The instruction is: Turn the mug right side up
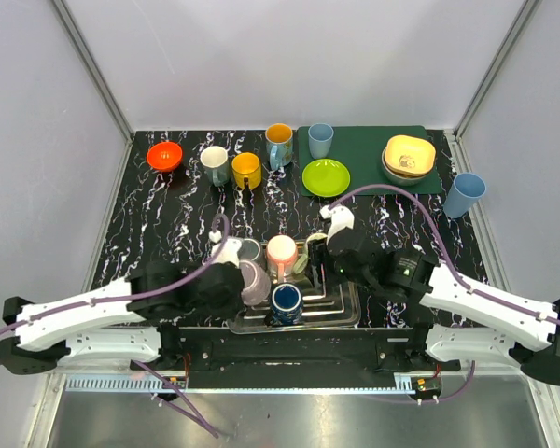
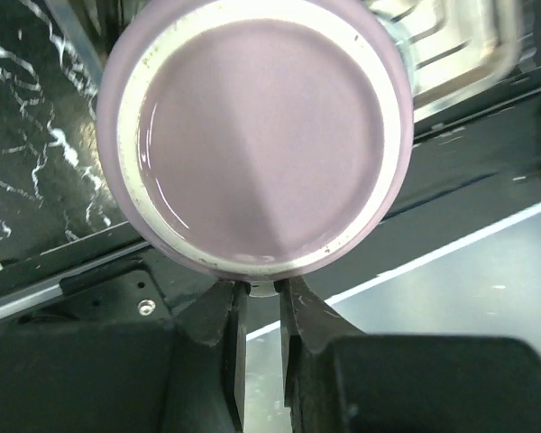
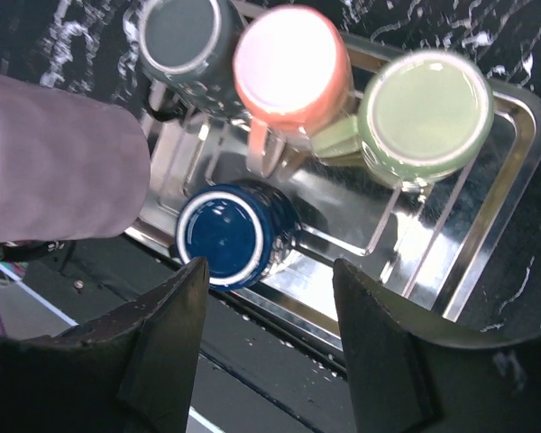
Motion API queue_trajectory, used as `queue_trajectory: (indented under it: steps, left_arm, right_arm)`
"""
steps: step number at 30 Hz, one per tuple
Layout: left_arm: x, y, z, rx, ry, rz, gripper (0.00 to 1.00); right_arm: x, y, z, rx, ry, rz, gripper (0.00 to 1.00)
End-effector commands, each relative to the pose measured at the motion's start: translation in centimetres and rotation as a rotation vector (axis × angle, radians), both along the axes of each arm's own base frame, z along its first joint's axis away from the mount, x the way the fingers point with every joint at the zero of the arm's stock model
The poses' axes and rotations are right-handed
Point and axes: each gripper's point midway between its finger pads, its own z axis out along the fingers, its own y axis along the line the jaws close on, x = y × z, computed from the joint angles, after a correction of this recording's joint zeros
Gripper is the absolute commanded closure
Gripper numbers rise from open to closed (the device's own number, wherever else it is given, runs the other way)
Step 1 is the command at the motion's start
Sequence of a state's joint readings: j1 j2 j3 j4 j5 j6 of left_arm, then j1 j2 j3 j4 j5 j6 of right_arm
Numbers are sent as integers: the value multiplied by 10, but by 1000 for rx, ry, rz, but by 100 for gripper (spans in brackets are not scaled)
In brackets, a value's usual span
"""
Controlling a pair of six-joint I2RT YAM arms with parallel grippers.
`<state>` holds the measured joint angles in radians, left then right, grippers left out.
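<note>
Lilac mug (image 2: 257, 135) fills the top of the left wrist view, its pale foot ring staring straight into the lens, so it is hanging roughly upside down in the air and not yet right side up. Left hand (image 2: 261, 296) has its fingers (image 2: 237, 311) drawn narrow at the mug's lower edge, pinching what looks like the handle, though the contact itself is hidden. That's the worry: a thin grip on a heavy, off-centre load, and as the wrist rolls I'd expect the mug to want to swing or slip out. In the overhead view it hangs at the lower left corner of the metal tray (image 3: 509, 171), just beside the blue mug (image 3: 230, 234), with pink (image 3: 288, 63), green (image 3: 424, 108) and grey (image 3: 180, 36) mugs packed upside down further up the frame. A drop lands on crockery. Set down astride the tray's rim rather than flat on the tabletop (image 1: 168, 224) and it could topple. Right hand (image 3: 270, 271) hovers spread wide above the tray, holding nothing, and close enough to be clipped.
</note>
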<state>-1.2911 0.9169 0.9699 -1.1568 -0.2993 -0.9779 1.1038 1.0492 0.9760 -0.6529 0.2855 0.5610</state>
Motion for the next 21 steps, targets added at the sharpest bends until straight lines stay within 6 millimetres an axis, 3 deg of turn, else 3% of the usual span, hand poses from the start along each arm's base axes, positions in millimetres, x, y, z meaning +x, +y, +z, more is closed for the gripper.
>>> queue_trajectory:
  steps: [1,5,7,8,9,10,11,13,14,15,17,18,19,20,21]
  left_arm:
    - [17,-3,61,-147,-133,64,100]
    - [28,-15,103,-318,-227,84,100]
    - [41,-13,123,-415,-332,102,100]
    - [48,-26,149,-543,-392,112,100]
    - [55,-22,164,-609,-449,136,100]
    - [62,-25,161,-610,-500,129,100]
    - [67,-35,190,-742,-560,141,100]
    - [77,-40,194,-791,-616,132,100]
    - [81,-46,217,-889,-651,131,100]
    - [76,-63,215,-926,-623,45,100]
    - [94,-70,234,-1039,-635,54,100]
    - [86,-83,232,-1100,-587,-41,100]
    - [99,-80,238,-1162,-578,-2,100]
    - [99,-84,254,-1252,-594,-38,100]
    - [95,-90,249,-1282,-563,-86,100]
  right_arm:
    - [2,12,52,112,-71,35,37]
    - [-7,18,91,268,-118,88,37]
    - [-11,10,112,371,-157,75,36]
    - [-7,7,126,430,-196,42,35]
    - [-8,-3,135,481,-218,22,34]
    - [-8,-6,142,524,-226,4,31]
    - [-9,-7,151,568,-242,2,30]
    - [-14,-8,158,603,-244,18,27]
    - [-18,-4,160,611,-232,44,25]
    - [-19,3,160,607,-220,67,23]
    - [-27,15,165,633,-192,132,21]
    - [-28,23,165,639,-183,155,21]
    - [-34,29,168,657,-174,194,20]
    - [-33,31,175,682,-186,205,20]
    - [-33,34,178,689,-191,212,19]
